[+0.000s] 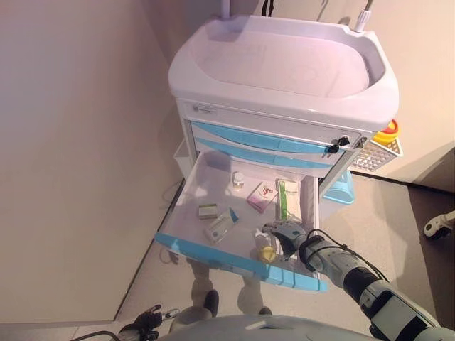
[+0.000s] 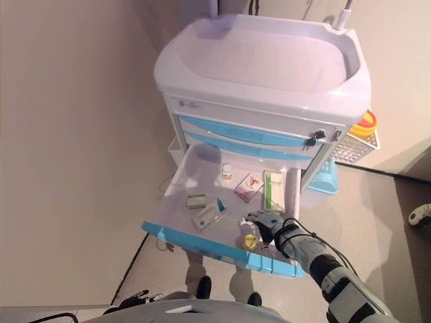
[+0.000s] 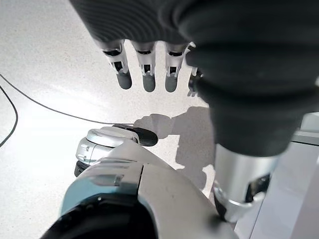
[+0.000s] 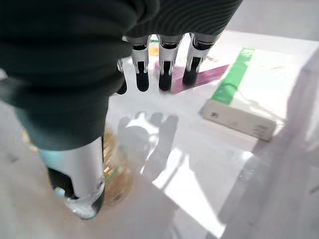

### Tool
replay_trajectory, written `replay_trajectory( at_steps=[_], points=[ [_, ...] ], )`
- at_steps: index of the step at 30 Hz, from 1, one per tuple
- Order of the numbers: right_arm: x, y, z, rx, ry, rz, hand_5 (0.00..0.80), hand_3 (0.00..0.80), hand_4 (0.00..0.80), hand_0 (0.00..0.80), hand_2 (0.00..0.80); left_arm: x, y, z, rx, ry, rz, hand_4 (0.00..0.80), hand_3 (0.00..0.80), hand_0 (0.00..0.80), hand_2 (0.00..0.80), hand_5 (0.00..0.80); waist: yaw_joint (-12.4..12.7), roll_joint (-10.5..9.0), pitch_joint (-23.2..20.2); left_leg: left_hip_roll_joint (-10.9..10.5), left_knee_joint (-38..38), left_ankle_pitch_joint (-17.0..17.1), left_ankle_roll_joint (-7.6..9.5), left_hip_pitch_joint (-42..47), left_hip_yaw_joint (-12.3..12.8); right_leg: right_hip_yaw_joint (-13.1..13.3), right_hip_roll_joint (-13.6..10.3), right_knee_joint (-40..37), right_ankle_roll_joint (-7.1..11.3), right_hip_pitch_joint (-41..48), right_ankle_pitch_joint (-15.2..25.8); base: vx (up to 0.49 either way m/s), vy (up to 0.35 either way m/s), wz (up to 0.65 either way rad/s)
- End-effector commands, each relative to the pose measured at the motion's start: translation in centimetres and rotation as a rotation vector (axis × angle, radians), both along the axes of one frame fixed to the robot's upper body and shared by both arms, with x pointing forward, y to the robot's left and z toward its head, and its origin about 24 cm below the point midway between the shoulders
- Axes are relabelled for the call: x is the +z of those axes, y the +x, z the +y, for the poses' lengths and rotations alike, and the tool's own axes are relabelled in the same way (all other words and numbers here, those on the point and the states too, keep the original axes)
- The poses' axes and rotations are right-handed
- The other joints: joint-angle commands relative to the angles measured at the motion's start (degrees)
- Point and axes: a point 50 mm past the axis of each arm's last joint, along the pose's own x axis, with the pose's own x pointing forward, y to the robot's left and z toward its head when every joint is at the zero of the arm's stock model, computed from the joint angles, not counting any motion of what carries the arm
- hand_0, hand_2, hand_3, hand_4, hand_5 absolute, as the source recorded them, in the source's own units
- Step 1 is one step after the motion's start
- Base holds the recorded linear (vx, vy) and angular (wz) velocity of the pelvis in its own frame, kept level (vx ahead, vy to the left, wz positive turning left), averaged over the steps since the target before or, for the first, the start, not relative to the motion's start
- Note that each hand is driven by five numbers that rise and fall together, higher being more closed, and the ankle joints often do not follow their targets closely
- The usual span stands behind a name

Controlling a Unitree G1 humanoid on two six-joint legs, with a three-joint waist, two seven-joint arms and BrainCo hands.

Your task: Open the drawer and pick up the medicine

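Pale speckled flooring and plain beige walls surround a white medical cart [image 1: 284, 71] with blue-fronted drawers, whose lowest drawer [image 1: 213, 252] stands pulled open. Inside lie a green-and-white medicine box [image 1: 286, 199] along the right-hand wall, a pink box [image 1: 261, 196] beside it, a small white bottle [image 1: 238, 180] nearer the back, a small green box [image 1: 207, 211] and a blue-and-white box [image 1: 220, 227]. The right hand [image 1: 284, 234] reaches into the drawer's front right corner, fingers straight and apart over the drawer floor, gripping nothing, its thumb beside a small yellowish bottle [image 1: 266, 251]. A white wire basket [image 1: 375, 155] holding yellow containers hangs on the cart's side. The left hand [image 3: 149, 74] hangs over the floor, fingers straight and empty.
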Motion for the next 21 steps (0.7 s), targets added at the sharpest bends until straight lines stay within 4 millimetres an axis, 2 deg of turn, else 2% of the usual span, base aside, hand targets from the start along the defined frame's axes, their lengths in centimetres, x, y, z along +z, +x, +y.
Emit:
replay_trajectory(
  at_steps=[1, 12, 21],
  points=[
    [0.7, 0.4, 1.9, 0.102, 0.041, -0.011, 0.0, 0.0, 0.0, 0.0, 0.0, -0.1, 0.8, -0.8, -0.102, -0.002, 0.008, 0.0, 0.0, 0.0, 0.0, 0.0, 2.0, -1.94, 0.4, -0.7, 0.3, -4.8, -0.01, 1.0, 1.5, 1.4, -3.7, 1.4, 3.46, -1.3, 1.4, 0.0, 0.0, 0.0],
    [0.5, -0.5, 3.2, 0.198, 0.083, 0.004, 0.0, 0.0, 0.0, 0.0, 0.0, -0.1, 1.0, -0.9, -0.109, -0.005, 0.006, 0.0, 0.0, 0.0, 0.0, 0.0, 2.2, -1.91, 0.5, -0.8, 0.3, -4.7, -0.02, 0.8, 1.2, 1.3, -3.7, 1.6, 3.44, -1.5, 1.3, 0.0, 0.0, 0.0],
    [0.4, -0.3, 2.9, 0.153, 0.064, -0.022, 0.0, 0.0, 0.0, 0.0, 0.0, -0.2, 1.0, -1.0, -0.104, -0.005, 0.007, 0.0, 0.0, 0.0, 0.0, 0.0, 2.0, -1.75, 0.5, -0.8, 0.3, -4.7, 0.05, 0.8, 1.1, 1.3, -3.7, 1.7, 3.41, -1.7, 1.2, 0.0, 0.0, 0.0]
  ],
)
